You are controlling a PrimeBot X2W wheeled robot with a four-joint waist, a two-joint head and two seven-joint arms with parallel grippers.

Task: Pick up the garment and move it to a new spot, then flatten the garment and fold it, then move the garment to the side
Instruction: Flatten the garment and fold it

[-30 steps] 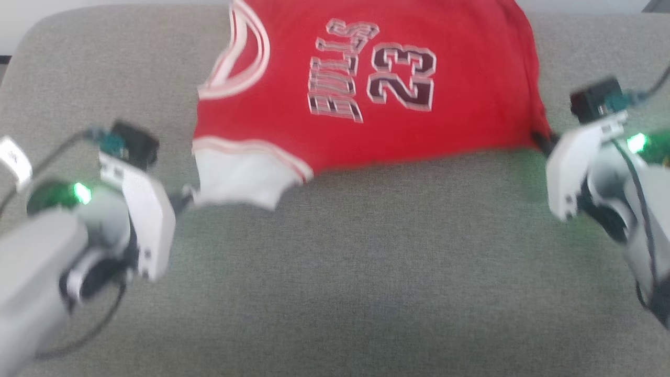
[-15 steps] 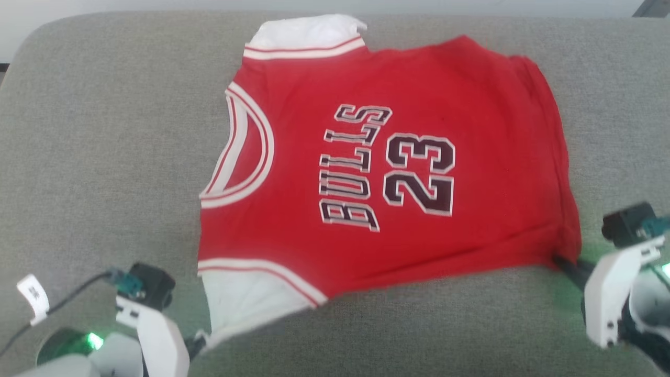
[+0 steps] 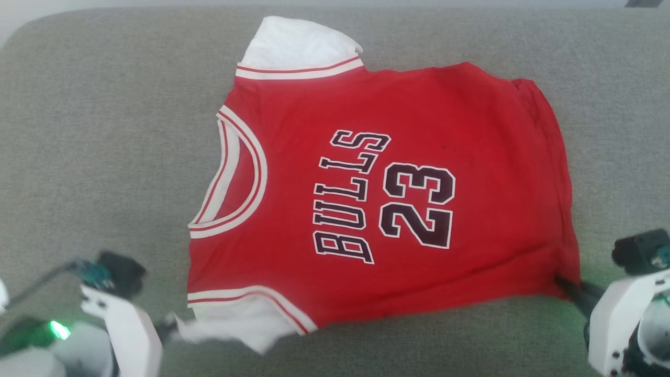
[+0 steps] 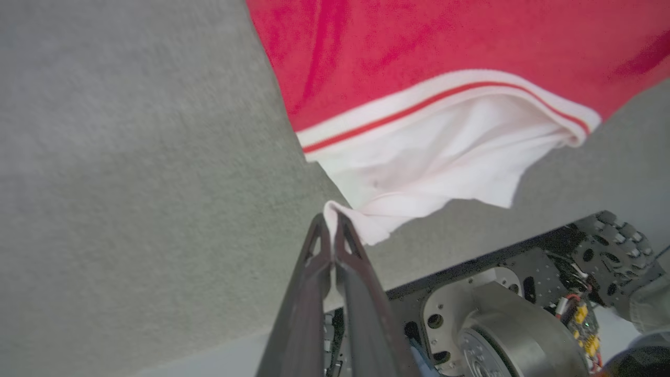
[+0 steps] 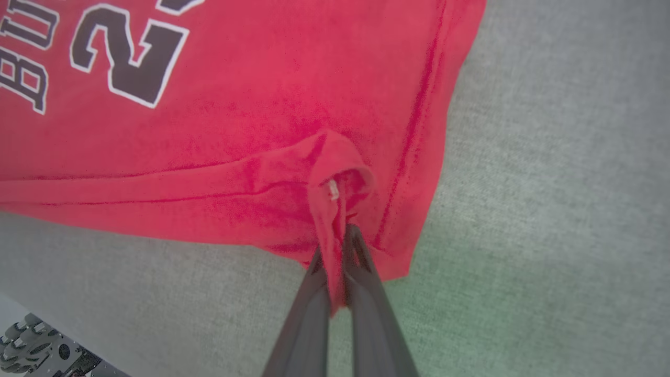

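The garment (image 3: pixel 366 193), a red jersey with white sleeves and black "BULLS 23" lettering facing up, lies spread on the grey surface. My left gripper (image 3: pixel 172 329) is shut on the edge of the near white sleeve (image 4: pixel 419 157); its tips (image 4: pixel 330 222) pinch the white cloth. My right gripper (image 3: pixel 565 285) is shut on the red hem corner (image 5: pixel 335 188); its fingers (image 5: pixel 335 246) clamp a bunched fold of red fabric. The far white sleeve (image 3: pixel 298 47) lies flat at the top.
The grey padded surface (image 3: pixel 104 131) runs wide around the jersey, with its near edge close to both grippers. The robot's wheeled base (image 4: pixel 523 303) shows below that edge.
The jersey has come down and toward me and now lies flatter, with the far sleeve showing. Both grippers have drawn back low and kept their hold. The camera view shifted too.
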